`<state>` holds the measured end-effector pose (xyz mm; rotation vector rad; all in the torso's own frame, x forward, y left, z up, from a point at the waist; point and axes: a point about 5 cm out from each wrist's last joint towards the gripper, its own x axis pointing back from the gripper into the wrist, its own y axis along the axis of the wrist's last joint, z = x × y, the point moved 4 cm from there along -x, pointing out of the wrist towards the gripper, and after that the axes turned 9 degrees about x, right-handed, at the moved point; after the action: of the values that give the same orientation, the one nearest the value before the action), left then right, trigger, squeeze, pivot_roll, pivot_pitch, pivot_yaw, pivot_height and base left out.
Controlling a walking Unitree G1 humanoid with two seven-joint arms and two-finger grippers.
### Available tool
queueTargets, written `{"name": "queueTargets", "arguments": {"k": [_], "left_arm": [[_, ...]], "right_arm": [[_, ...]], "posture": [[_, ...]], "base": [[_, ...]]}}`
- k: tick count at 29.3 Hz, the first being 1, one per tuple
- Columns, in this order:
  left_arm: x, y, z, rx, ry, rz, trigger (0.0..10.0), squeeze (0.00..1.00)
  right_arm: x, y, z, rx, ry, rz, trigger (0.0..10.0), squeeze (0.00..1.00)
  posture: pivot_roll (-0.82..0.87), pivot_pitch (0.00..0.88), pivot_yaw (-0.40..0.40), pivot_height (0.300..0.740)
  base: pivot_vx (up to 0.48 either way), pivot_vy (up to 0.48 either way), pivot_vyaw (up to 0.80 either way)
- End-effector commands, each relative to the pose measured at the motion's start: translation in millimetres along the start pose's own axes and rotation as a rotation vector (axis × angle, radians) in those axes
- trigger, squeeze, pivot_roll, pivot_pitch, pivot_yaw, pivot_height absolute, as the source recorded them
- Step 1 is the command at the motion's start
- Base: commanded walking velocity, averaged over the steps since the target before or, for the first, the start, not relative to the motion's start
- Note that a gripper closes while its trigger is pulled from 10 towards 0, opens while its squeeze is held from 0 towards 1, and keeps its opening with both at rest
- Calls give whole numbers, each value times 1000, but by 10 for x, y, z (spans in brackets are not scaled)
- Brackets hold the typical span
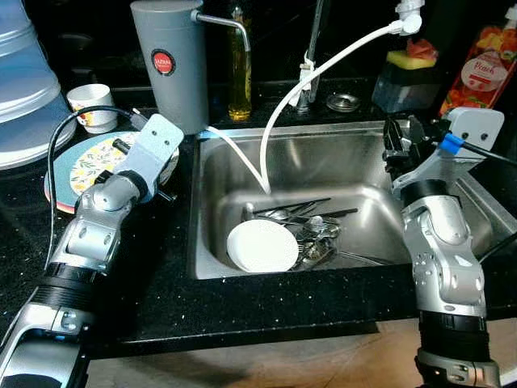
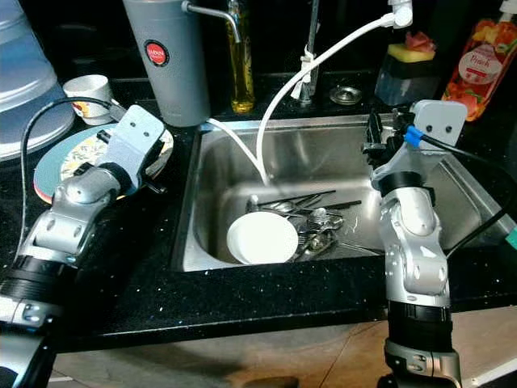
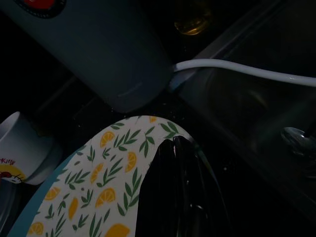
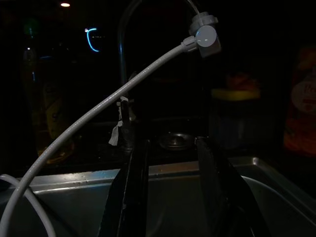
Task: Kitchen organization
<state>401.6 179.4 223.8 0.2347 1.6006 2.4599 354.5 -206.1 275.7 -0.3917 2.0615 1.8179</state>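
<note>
Black speckled counter (image 1: 161,299) runs along the near edge and frames a steel sink (image 1: 218,210). Nearest in the basin lies a white bowl (image 1: 262,246), tipped on its side, touching a heap of cutlery (image 1: 311,230) just behind it. A white hose (image 1: 323,65) curves down from a tap fitting (image 1: 409,18) at the back and dips into the sink, then runs back up over its left rim.

On the robot's left, the left gripper (image 3: 180,163) sits over a lemon-patterned plate (image 1: 85,170) that lies on the counter beside the sink; in the left wrist view its black fingers (image 3: 170,187) are pressed close together over the plate's rim, with nothing seen between them. On the right, the right gripper (image 4: 170,192) hangs above the sink's right side, its fingers (image 4: 133,192) spread apart and holding nothing, pointing toward the back wall.

Farther back, a white mug (image 1: 93,105) stands behind the plate, and a grey water dispenser (image 1: 170,65) rises at the sink's back left corner. Beside it stands a bottle of yellow liquid (image 1: 238,73). At the far right sit a sponge holder (image 1: 408,77) and an orange bottle (image 1: 489,69).
</note>
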Motion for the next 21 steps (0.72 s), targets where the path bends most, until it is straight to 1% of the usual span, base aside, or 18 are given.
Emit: {"name": "queueTargets", "arguments": {"k": [1, 19, 21], "left_arm": [[9, -22, -28, 6, 2, -5, 10000, 0], [-2, -43, -62, -3, 7, -1, 10000, 0], [-7, -40, -84, 1, 5, -6, 10000, 0]], "right_arm": [[-15, 31, 1, -3, 8, -4, 10000, 129], [-19, 26, 3, 7, 15, 2, 10000, 129], [-19, 24, 15, 4, 21, 4, 10000, 125]], "posture": [[-54, 28, 2, 740], [-62, 28, -3, 740], [-62, 28, -3, 740]], "base": [[0, 0, 0], [0, 0, 0], [0, 0, 0]]}}
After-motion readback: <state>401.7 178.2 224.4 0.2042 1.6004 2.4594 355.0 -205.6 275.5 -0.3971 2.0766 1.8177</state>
